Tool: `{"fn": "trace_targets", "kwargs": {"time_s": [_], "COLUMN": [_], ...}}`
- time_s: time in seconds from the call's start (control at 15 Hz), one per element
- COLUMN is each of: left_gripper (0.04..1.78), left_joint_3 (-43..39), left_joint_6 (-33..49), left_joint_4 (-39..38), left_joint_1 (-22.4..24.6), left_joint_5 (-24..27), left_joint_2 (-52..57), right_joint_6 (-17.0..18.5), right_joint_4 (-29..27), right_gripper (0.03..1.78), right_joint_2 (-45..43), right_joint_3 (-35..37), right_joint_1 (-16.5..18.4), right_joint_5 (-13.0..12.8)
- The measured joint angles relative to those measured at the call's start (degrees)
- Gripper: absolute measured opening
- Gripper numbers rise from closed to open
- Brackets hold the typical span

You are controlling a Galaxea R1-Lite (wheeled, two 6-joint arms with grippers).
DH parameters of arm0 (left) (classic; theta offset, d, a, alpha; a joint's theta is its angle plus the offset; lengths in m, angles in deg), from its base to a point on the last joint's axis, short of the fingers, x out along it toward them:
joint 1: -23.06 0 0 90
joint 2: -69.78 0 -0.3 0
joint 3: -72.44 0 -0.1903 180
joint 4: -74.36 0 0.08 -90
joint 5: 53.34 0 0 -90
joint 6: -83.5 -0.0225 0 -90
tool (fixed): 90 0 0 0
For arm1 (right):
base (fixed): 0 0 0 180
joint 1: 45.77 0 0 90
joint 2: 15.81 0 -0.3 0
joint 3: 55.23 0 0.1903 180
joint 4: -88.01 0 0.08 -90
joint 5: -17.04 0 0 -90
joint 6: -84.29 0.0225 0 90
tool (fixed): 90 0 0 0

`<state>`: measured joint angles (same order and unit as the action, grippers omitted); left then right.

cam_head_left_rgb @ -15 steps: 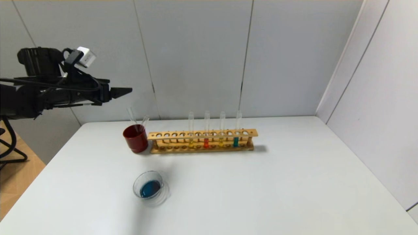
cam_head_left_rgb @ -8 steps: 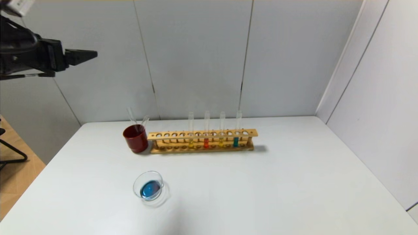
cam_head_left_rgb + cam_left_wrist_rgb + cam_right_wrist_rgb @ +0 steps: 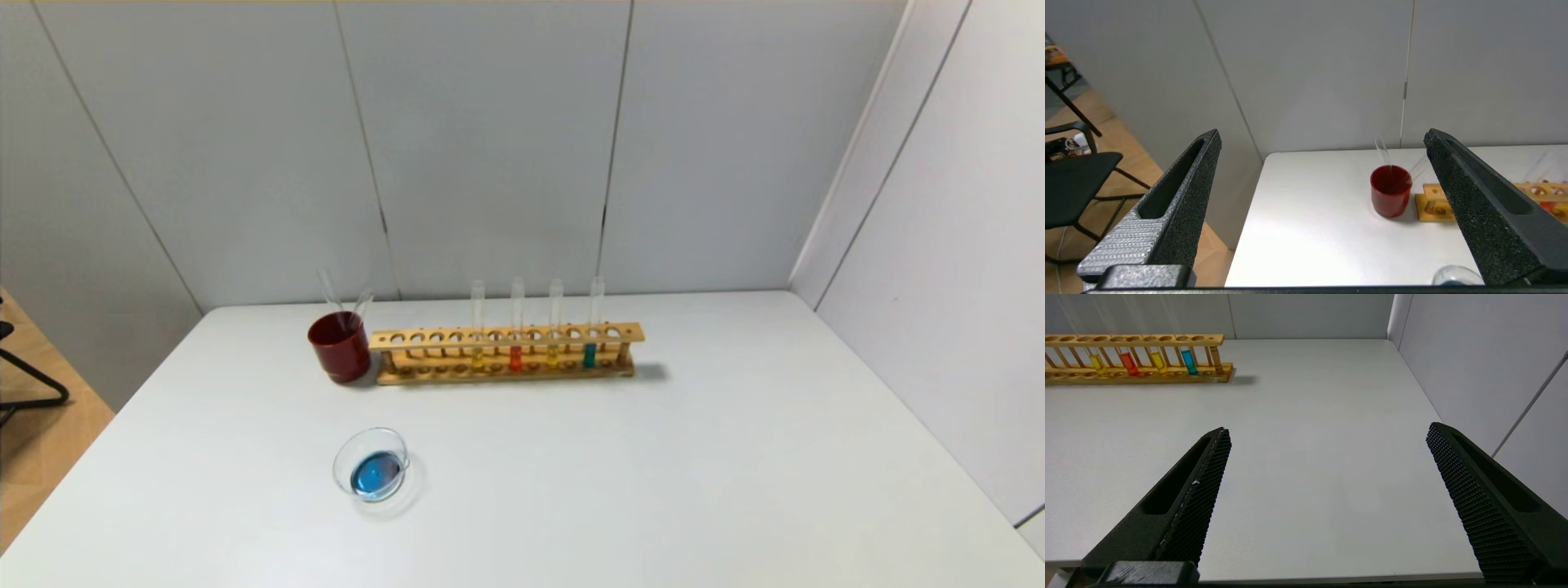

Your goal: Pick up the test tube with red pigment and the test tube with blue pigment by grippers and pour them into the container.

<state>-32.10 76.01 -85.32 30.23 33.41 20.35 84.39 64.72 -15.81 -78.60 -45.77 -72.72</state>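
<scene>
Left gripper (image 3: 1323,151): jaws spread wide, empty, raised off the white table's (image 3: 653,474) left edge, facing the dark red opaque cup (image 3: 1390,195). Right gripper (image 3: 1327,445): jaws likewise spread, empty, low over the near right table, well apart from the work. The slim glass tube of orange-red liquid (image 3: 516,325) and the one of blue-teal liquid (image 3: 591,323) stand upright in the wooden rack (image 3: 506,353), kept steady for pickup. The low clear glass dish (image 3: 371,464), near front, holds blue liquid.
</scene>
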Motion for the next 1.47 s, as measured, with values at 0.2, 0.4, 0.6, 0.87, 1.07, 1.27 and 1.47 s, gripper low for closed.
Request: {"fn": "trace_targets", "kwargs": {"time_s": [0.2,0.4,0.6,0.87,1.07,1.27,1.47], "left_gripper": [1.75,1.75,1.75,1.75,1.75,1.75,1.75], "left_joint_3": [-10.1,-19.0,-28.1,-43.3,-50.8,-51.9,-51.3], "left_joint_6": [0.4,0.3,0.3,1.2,2.4,1.4,0.7], "left_joint_4": [0.3,-0.4,-1.6,-7.1,-7.1,-1.6,5.8], "left_joint_1": [-0.1,-2.7,-5.4,-6.5,-6.7,-6.8,-6.8], "left_joint_5": [-1.0,1.0,2.8,3.0,-0.3,0.4,5.7], "left_joint_2": [15.5,29.2,41.2,48.0,49.2,49.5,49.6], "right_joint_6": [0.0,0.0,0.0,0.0,0.0,0.0,0.0], "right_joint_4": [0.0,0.0,0.0,0.0,0.0,0.0,0.0], "right_gripper": [1.75,1.75,1.75,1.75,1.75,1.75,1.75], "right_joint_2": [0.0,0.0,0.0,0.0,0.0,0.0,0.0], "right_joint_3": [0.0,0.0,0.0,0.0,0.0,0.0,0.0], "right_joint_1": [0.0,0.0,0.0,0.0,0.0,0.0,0.0], "right_joint_5": [0.0,0.0,0.0,0.0,0.0,0.0,0.0]}}
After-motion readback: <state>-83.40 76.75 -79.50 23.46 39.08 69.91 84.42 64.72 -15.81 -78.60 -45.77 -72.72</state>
